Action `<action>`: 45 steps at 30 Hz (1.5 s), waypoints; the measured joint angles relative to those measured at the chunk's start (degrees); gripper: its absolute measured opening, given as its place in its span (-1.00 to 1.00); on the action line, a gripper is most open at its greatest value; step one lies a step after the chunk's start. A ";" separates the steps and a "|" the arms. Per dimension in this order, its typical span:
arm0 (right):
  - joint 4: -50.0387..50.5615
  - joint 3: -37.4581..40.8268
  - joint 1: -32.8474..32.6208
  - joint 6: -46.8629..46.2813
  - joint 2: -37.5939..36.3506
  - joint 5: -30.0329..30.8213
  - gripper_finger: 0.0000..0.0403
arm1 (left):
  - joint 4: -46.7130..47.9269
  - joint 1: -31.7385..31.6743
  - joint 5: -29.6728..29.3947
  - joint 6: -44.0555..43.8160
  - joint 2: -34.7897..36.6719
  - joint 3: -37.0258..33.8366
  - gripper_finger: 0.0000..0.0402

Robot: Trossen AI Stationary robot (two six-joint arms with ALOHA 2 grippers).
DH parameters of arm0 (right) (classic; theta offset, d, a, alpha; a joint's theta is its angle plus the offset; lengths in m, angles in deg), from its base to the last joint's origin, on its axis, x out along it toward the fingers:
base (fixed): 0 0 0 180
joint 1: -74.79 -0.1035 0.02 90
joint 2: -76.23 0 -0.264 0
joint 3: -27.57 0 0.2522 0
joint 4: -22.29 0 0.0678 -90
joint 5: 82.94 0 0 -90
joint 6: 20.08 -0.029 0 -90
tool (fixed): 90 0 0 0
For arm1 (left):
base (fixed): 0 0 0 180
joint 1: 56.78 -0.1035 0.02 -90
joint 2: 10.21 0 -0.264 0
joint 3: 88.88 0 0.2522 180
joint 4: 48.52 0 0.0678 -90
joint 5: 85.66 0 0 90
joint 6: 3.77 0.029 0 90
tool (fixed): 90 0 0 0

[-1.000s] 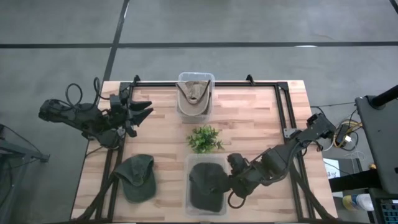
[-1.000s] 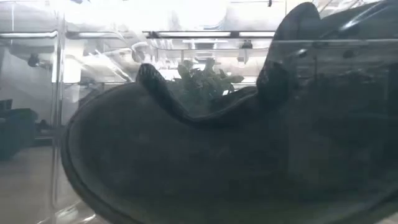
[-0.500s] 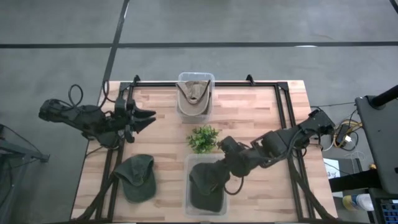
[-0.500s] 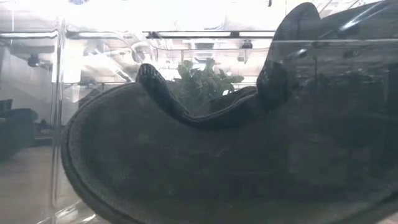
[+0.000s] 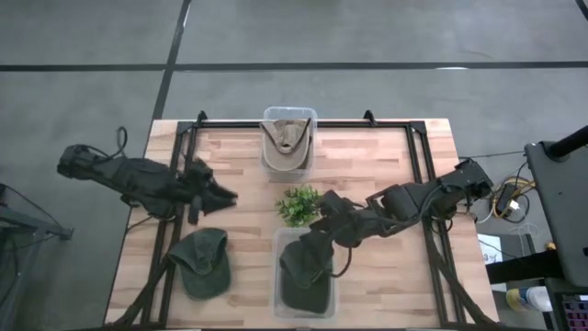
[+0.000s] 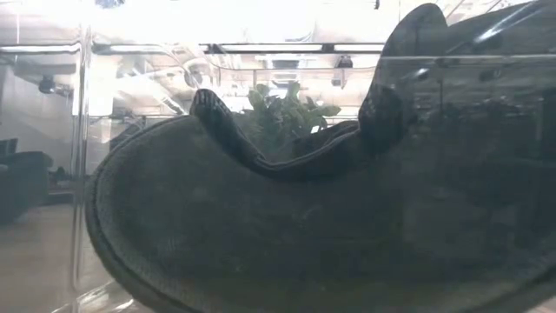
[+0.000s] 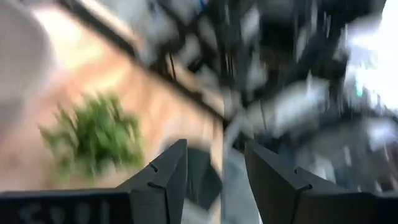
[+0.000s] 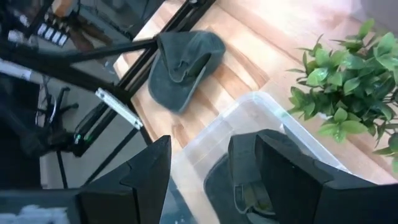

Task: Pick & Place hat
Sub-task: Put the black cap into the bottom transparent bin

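One dark green hat [image 5: 204, 261] lies flat on the wood at the table's near left; the right wrist view shows it too [image 8: 184, 65]. A second dark green hat [image 5: 304, 272] sits inside the clear near bin [image 5: 327, 296] and fills the low view [image 6: 287, 235]. My left gripper [image 5: 228, 196] is open and hovers just beyond the far side of the table hat, its fingers [image 7: 166, 180] apart with nothing between them. My right gripper [image 5: 316, 245] is open above the bin's far end, over the binned hat [image 8: 247, 186].
A small green plant [image 5: 299, 204] stands mid-table, just beyond the near bin and close to my right arm. A second clear bin [image 5: 288, 162] with a tan hat [image 5: 287, 136] sits at the far edge. Black frame rails [image 5: 418, 156] run along the table's sides.
My right gripper has swung from beside the bin's right wall toward the table's left and far side, ending over the bin's far end. My left gripper has moved toward the near edge and the right, closing on the table hat. Both hats have stayed where they were.
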 joint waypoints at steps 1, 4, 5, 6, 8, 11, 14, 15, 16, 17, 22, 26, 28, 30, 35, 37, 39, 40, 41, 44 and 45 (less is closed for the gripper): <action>0.00 0.00 -0.01 -0.72 0.00 0.34 0.11 | 2.61 0.00 3.72 0.42 -1.43 1.30 -0.23; 0.00 0.00 -0.26 -1.65 0.13 1.38 0.11 | 10.73 0.07 12.65 3.88 -5.98 4.98 -0.23; 0.00 0.00 -0.26 -1.69 0.24 1.40 0.11 | 13.20 0.07 14.90 5.78 -7.44 6.07 -0.23; 0.02 0.00 -0.24 -2.10 0.35 1.46 0.11 | 15.36 0.05 16.95 7.88 -8.87 7.05 -0.23; 0.03 0.15 -0.22 -4.14 0.44 2.02 0.11 | 20.06 0.00 21.42 11.80 -11.87 8.92 -0.23; -0.04 0.67 -0.22 -5.08 0.44 4.48 0.11 | 27.02 0.03 27.73 18.51 -16.50 11.05 -0.23; 0.03 1.35 -0.22 -4.82 0.44 5.67 0.11 | 32.67 0.06 29.79 25.62 -20.95 12.30 -0.23; 0.05 1.61 -0.22 -4.86 0.44 6.10 0.11 | 33.77 0.04 29.77 28.23 -22.37 12.60 -0.23; -0.16 1.90 -0.22 -4.85 0.44 6.30 0.11 | 34.53 0.00 29.77 30.51 -23.78 12.79 -0.23; -0.51 2.23 -0.22 -4.86 0.44 6.46 0.11 | 34.71 0.00 29.75 32.65 -25.21 12.84 -0.23; -1.18 3.97 -0.36 -6.18 0.44 7.50 0.11 | 35.10 0.09 29.75 41.72 -32.40 12.89 -0.23; -1.27 4.65 -0.71 -6.32 0.46 7.52 0.11 | 36.52 0.17 30.40 47.62 -37.48 12.87 -0.23; -1.27 4.74 -0.86 -6.65 0.46 7.52 0.11 | 37.48 0.23 30.39 50.41 -39.68 12.85 -0.23; -1.32 4.78 -1.05 -6.68 0.46 7.52 0.11 | 38.12 0.28 30.39 52.39 -41.38 12.85 -0.23; -1.31 4.85 -1.11 -6.44 0.46 7.74 0.11 | 39.17 0.46 30.44 56.00 -44.79 12.72 -0.23; -1.31 4.85 -1.11 -6.42 0.46 7.78 0.11 | 39.21 0.66 30.50 56.36 -45.87 12.72 -0.23; -1.29 4.87 -1.11 -6.40 0.46 7.79 0.11 | 39.37 0.85 31.19 56.56 -46.82 12.72 -0.23; -1.29 4.87 -1.11 -6.39 0.46 7.80 0.11 | 39.41 0.97 31.76 56.82 -47.25 12.70 -0.23; -1.29 4.87 -1.11 -6.33 0.46 7.84 0.11 | 39.39 1.16 32.18 56.99 -47.68 12.64 -0.23; -1.28 4.87 -1.11 -6.09 0.46 7.94 0.11 | 38.98 1.90 32.59 57.72 -48.72 11.88 -0.23; -1.28 4.87 -1.11 -5.93 0.46 7.96 0.11 | 38.99 2.16 32.63 58.14 -49.02 11.40 -0.23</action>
